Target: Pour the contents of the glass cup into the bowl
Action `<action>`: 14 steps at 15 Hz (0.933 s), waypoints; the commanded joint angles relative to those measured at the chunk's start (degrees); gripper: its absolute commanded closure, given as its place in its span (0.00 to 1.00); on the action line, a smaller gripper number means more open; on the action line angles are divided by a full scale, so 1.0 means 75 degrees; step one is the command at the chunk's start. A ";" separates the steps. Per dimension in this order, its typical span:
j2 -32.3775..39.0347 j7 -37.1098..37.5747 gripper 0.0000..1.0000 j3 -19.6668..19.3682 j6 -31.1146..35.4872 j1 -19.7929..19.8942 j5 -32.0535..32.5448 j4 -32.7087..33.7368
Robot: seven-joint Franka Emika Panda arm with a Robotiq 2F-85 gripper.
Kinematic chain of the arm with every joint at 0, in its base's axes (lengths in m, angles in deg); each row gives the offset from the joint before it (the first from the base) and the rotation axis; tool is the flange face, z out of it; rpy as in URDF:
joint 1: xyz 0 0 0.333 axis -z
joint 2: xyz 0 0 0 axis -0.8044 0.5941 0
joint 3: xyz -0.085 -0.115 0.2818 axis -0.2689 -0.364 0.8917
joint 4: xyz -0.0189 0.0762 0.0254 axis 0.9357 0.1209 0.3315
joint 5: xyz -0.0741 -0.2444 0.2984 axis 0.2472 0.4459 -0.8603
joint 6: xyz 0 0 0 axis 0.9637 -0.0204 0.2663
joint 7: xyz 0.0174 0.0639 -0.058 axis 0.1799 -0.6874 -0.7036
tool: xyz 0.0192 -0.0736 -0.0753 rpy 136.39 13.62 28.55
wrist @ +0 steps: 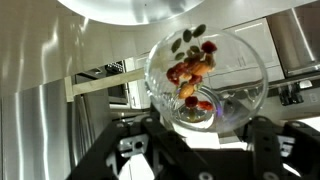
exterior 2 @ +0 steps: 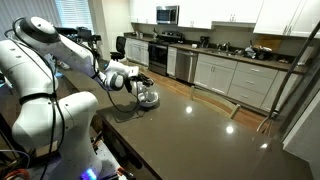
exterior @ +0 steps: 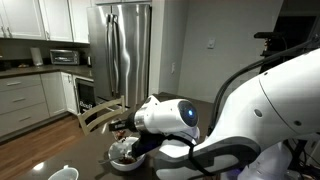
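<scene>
In the wrist view my gripper [wrist: 205, 122] is shut on the glass cup [wrist: 232, 72], one black finger on each side of its base. The cup lies tipped over, its mouth facing toward the camera. The contents [wrist: 190, 70], small reddish-brown bits, are strung out along its wall from near the base to the rim. The curved white rim of the bowl [wrist: 150, 10] shows at the top edge of this view. In both exterior views the gripper [exterior: 133, 143] [exterior 2: 138, 84] hangs right over the bowl [exterior: 124, 160] [exterior 2: 149, 99] on the dark tabletop. The cup itself is too small to make out there.
A smaller white cup [exterior: 62, 173] stands near the table's front edge. A wooden chair stands behind the table, with a steel fridge [exterior: 122, 50] and kitchen cabinets [exterior 2: 230, 75] further back. The dark tabletop [exterior 2: 200, 135] stretches away beyond the bowl.
</scene>
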 commanded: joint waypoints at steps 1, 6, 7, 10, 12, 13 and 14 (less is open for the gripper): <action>0.0000 0.0000 0.33 0.0000 0.0000 0.0000 0.0000 0.0000; 0.0000 0.0001 0.33 0.0000 0.0000 0.0000 0.0000 0.0000; 0.0000 0.0001 0.33 0.0000 0.0000 0.0000 0.0000 0.0000; -0.0081 -0.0537 0.58 0.0262 0.0092 0.0174 -0.0526 0.0078; 0.0089 -0.0158 0.58 0.0152 0.0026 0.0132 -0.0155 0.0009; 0.0092 -0.0181 0.58 0.0131 0.0023 0.0133 -0.0143 0.0006; 0.0082 -0.0206 0.58 0.0112 0.0020 0.0145 -0.0122 0.0006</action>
